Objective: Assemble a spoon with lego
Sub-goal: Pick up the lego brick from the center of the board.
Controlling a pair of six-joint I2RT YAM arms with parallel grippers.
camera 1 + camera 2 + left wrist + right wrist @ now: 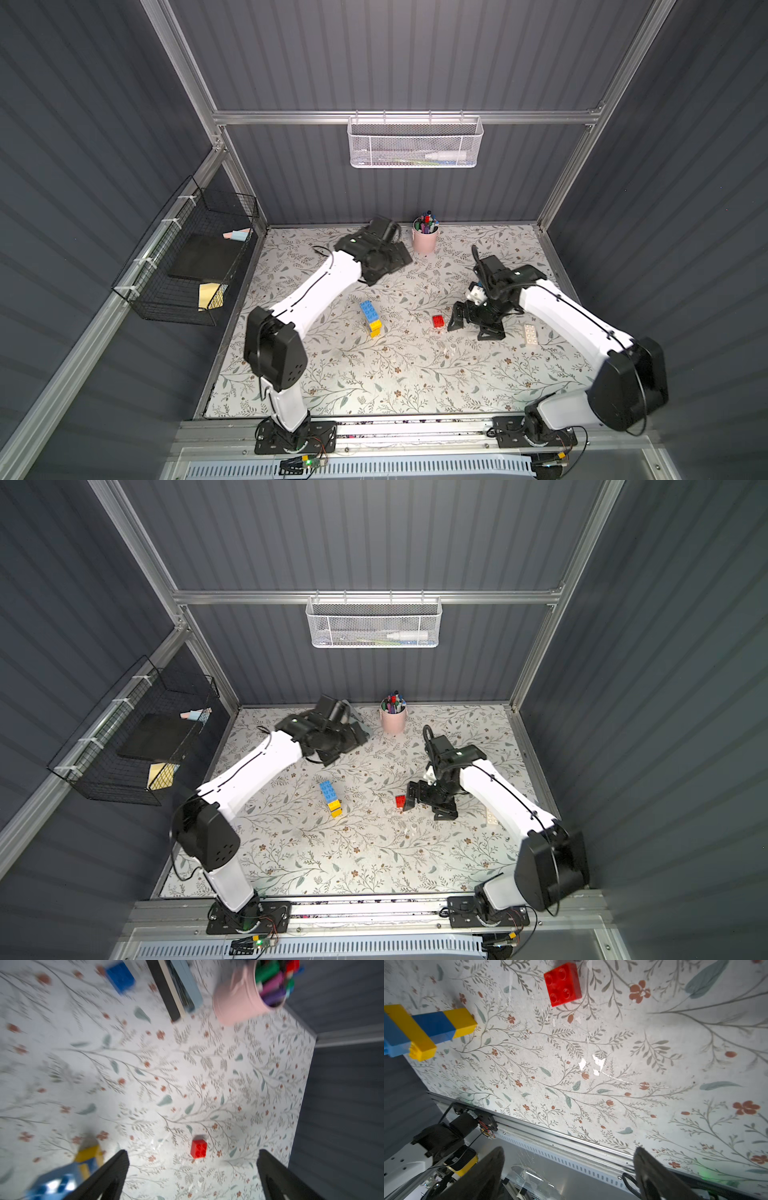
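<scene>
Lying just beside the wide-open, empty right gripper (471, 328), the small red studded plastic brick (437, 321) is nearest that arm. The joined yellow-and-blue brick spoon (370, 318) rests beyond the red brick, long axis crosswise to it. The left gripper (397, 255), spread and empty, hangs farther off.

Found no legible text, label, brand, number or sign in any view. Checked the studs of the red brick (562, 984) up close and made out no lettering. Could not read any print on the pens (272, 985) in the pink cup (239, 1001), too blurred and small.
</scene>
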